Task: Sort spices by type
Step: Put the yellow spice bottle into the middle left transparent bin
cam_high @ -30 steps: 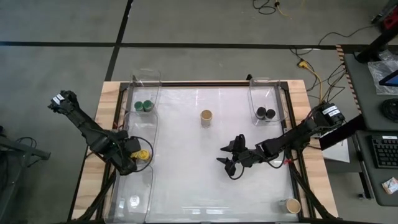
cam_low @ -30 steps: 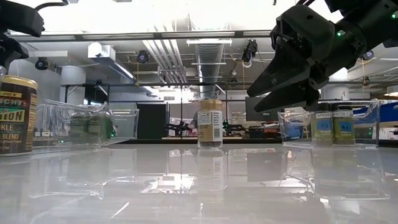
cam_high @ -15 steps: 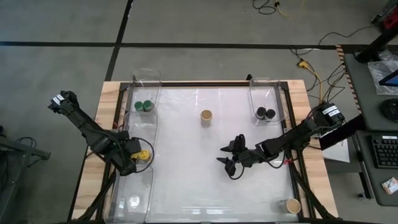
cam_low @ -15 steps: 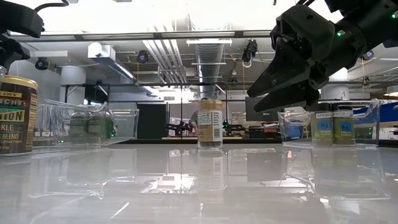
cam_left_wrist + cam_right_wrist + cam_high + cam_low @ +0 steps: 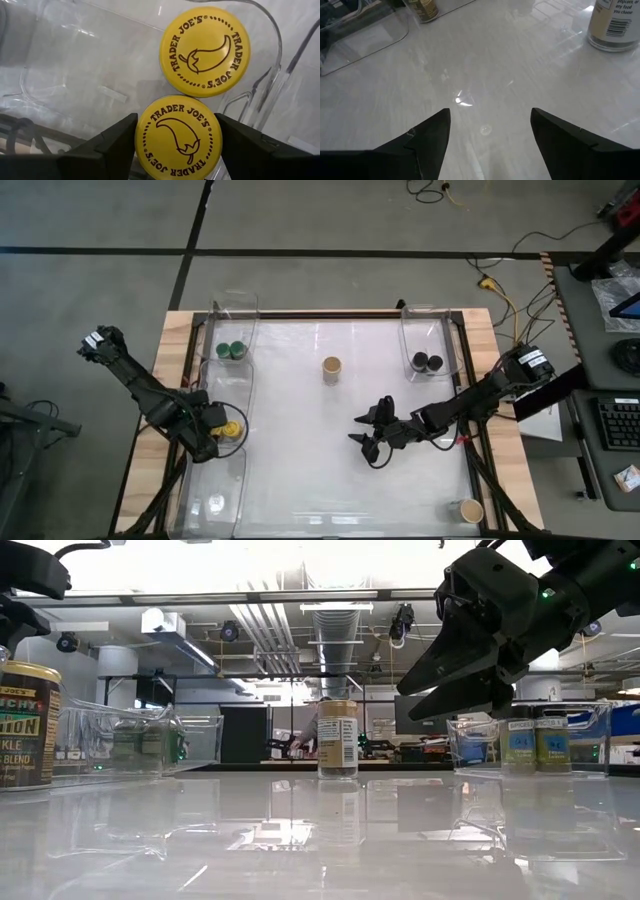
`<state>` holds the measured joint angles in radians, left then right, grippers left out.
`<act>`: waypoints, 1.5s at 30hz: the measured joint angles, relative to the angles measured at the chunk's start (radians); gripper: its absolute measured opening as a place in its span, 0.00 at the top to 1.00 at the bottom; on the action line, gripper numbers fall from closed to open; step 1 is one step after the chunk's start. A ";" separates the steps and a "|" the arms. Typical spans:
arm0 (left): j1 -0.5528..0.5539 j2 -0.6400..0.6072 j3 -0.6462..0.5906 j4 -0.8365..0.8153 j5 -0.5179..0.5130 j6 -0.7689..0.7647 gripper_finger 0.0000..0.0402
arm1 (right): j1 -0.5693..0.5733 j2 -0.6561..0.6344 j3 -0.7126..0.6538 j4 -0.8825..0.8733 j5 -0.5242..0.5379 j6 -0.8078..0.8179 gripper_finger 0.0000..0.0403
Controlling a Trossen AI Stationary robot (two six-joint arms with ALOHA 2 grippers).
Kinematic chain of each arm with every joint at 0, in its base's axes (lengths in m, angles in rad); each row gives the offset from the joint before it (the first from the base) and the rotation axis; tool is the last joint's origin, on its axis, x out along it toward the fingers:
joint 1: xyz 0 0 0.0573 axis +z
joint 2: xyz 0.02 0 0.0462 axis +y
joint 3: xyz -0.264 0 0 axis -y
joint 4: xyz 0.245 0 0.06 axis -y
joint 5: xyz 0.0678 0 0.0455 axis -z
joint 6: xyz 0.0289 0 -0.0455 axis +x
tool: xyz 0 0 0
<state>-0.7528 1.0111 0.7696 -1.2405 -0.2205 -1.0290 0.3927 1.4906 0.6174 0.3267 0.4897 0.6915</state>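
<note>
Two yellow-lidded spice jars stand close together in a clear bin (image 5: 65, 65) at the table's left edge. My left gripper (image 5: 179, 150) points down over the nearer jar (image 5: 179, 140) and is shut on it; the other yellow-lidded jar (image 5: 204, 50) (image 5: 232, 427) stands free just beyond. Two green-lidded jars (image 5: 232, 350) sit in the far left bin, and two black-lidded jars (image 5: 427, 362) in the far right bin. A tan-lidded jar (image 5: 332, 368) stands upright on the table's middle. My right gripper (image 5: 368, 436) hovers open above the table's centre, touching nothing. My left gripper has the nearer jar's yellow lid (image 5: 150, 145) between its two fingers, one finger (image 5: 117, 147) on each opposite side of the rim. The fingers come from above, pointing down. The jar stands upright; whether its base rests on the bin floor is hidden.
Another tan-lidded jar (image 5: 470, 510) stands at the near right corner. A clear bin (image 5: 215, 490) lies at the near left. Bare white tabletop (image 5: 320, 480) spreads between the two arms. The table has a wooden frame (image 5: 165, 380).
</note>
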 joint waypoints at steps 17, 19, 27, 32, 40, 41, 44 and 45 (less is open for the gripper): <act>0.000 0.000 0.000 0.000 0.002 0.005 0.33 | 0.000 0.000 0.000 0.000 0.000 0.004 0.39; 0.000 -0.001 0.000 -0.001 0.002 0.005 0.31 | 0.000 0.000 0.000 0.000 0.000 0.004 0.38; 0.000 -0.007 0.030 -0.010 0.002 0.044 0.29 | 0.000 0.000 0.000 0.000 0.000 0.004 0.34; 0.000 -0.019 0.103 -0.055 -0.016 0.070 0.29 | 0.000 0.000 0.000 0.000 0.000 0.004 0.32; 0.001 -0.064 0.149 -0.280 0.065 0.009 0.29 | 0.000 0.000 0.000 0.000 0.000 0.005 0.34; 0.001 -0.072 0.142 -0.308 0.097 -0.005 0.29 | 0.000 0.000 0.000 0.000 0.000 0.005 0.35; 0.001 -0.097 0.112 -0.327 0.155 -0.024 0.29 | 0.000 0.000 0.000 0.000 0.000 0.005 0.36; 0.001 -0.104 0.101 -0.322 0.160 -0.025 0.29 | 0.000 0.000 0.000 0.000 0.000 0.005 0.37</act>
<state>-0.7517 0.9067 0.8709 -1.5624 -0.0609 -1.0542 0.3923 1.4906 0.6174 0.3268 0.4900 0.6960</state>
